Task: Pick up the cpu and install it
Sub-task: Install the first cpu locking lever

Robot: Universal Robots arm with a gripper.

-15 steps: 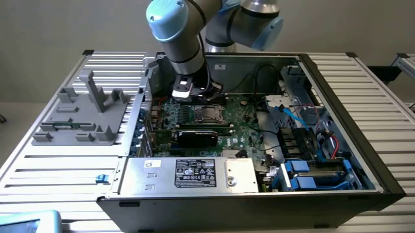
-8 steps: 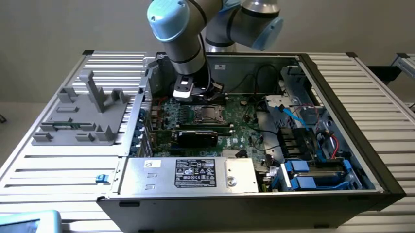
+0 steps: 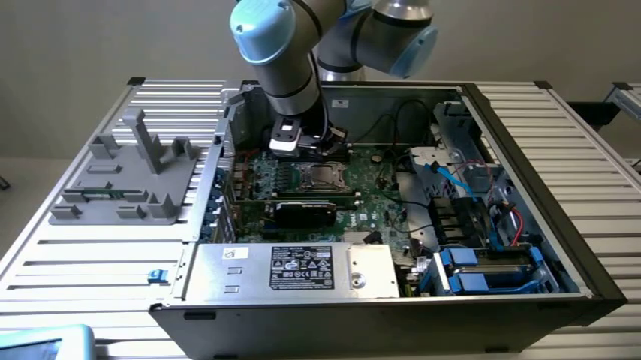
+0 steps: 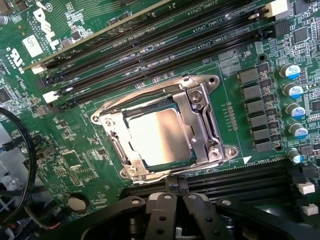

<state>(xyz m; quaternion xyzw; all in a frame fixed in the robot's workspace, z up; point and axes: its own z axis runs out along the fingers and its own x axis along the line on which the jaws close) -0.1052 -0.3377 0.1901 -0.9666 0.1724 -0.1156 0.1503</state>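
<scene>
exterior view, arm: i see my arm reaching down from the top centre of the frame into the open computer case, with the gripper low over the motherboard, in the upper middle of the picture.
exterior view, cpu: the cpu sits as a small pale square in the socket frame, just below the gripper, middle of the frame.
exterior view, surroundings: a black card lies just below the socket; the power supply fills the lower centre; a grey fixture stands on the table at the left.
wrist view, cpu: the shiny silver-beige top is centre frame, lying flat inside the metal socket frame, whose bracket runs around its edges.
wrist view, gripper: the dark fingers meet at the bottom centre of the frame, just below the socket; i read them as clenched on nothing, tips together and apart from the chip.
wrist view, neighbours: memory slots run across the upper frame, capacitors line the right edge.
handling, my judgement: light, stiff and thin, with a slick metal lid; the underside contacts and the socket are delicate, so no tilt or sliding.
where to hold, my judgement: by two opposite edges of the lid, kept level, never on the underside.
</scene>
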